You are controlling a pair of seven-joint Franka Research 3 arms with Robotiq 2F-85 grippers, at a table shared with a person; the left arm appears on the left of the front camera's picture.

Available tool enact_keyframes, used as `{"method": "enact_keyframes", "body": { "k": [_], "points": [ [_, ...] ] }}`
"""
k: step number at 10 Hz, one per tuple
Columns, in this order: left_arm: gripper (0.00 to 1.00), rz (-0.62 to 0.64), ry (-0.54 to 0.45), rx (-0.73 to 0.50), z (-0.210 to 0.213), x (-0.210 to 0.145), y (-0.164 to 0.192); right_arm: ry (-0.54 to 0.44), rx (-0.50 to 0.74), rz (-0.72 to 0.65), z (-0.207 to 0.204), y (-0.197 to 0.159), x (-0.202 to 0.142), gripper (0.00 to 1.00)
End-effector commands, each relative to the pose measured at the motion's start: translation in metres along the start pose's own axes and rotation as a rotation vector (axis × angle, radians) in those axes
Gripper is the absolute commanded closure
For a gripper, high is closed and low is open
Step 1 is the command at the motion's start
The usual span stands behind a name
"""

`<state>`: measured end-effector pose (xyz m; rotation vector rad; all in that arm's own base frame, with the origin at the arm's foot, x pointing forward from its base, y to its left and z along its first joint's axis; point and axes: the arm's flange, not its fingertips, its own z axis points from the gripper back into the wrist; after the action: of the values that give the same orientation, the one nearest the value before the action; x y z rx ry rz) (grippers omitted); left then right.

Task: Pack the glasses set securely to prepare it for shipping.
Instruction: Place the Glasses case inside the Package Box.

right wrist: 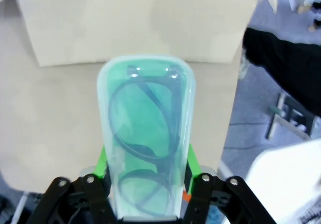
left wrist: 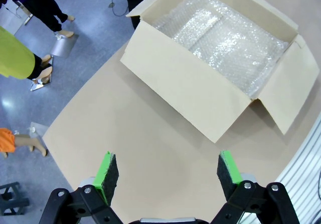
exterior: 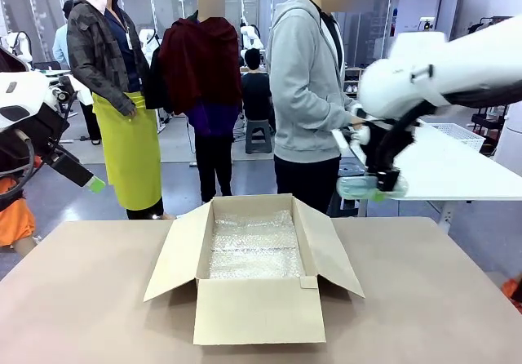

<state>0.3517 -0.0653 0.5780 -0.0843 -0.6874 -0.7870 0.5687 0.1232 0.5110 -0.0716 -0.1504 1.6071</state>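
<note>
**Colleague:** Where is the glasses set at this moment?

**Operator:** I see a flat, rounded-rectangular case of mint-green clear plastic (right wrist: 145, 108), with dark frames visible through the lid. My right end effector (right wrist: 145, 164) is clenched on its two long edges, one green pad on each side. I judge the edge grip is there to leave the broad faces free, so the case can be laid flat. In the front view it hangs in the air near the far right of the tan surface (exterior: 81, 299), not yet over the box.

**Colleague:** And the box?

**Operator:** An open brown cardboard box (exterior: 257, 307) sits mid-surface with all four flaps folded outward, which leaves the way in from above unobstructed. A sheet of clear bubble wrap (exterior: 253, 250) lines its floor. I take that as cushioning for shipping.

**Colleague:** What is your other arm doing?

**Operator:** My left end effector (left wrist: 168, 171) is released, jaws spread wide, with nothing between the pads. It hovers above bare surface on the box's left side, apart from it. I judge it is parked there to leave room for the right arm.

**Colleague:** Anyone close?

**Operator:** A person in a grey hooded top (exterior: 306, 95) stands at the far side, just beside my right arm. I cannot tell what their hands are doing.
</note>
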Motion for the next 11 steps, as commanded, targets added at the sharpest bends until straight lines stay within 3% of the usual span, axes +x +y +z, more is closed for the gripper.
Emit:
{"method": "enact_keyframes", "body": {
  "k": [1, 3, 6, 9, 11],
  "points": [
    [0.00, -0.009, -0.003, 0.004, 0.001, -0.001, 0.001, 0.040, 0.031, 0.057, 0.007, -0.026, 0.071, 0.36],
    [0.00, -0.009, -0.003, 0.004, 0.001, -0.001, 0.001, 0.035, 0.036, 0.079, -0.009, -0.037, 0.146, 0.36],
    [0.00, -0.009, -0.003, 0.004, 0.001, -0.001, 0.001, 0.082, 0.042, 0.131, -0.055, -0.056, 0.212, 0.36],
    [0.00, -0.009, -0.003, 0.004, 0.001, -0.001, 0.001, 0.032, 0.013, 0.126, -0.109, -0.075, 0.234, 0.36],
    [0.00, -0.009, -0.003, 0.004, 0.001, -0.001, 0.001, 0.054, 0.012, 0.099, -0.141, -0.082, 0.245, 0.36]
  ]
}}
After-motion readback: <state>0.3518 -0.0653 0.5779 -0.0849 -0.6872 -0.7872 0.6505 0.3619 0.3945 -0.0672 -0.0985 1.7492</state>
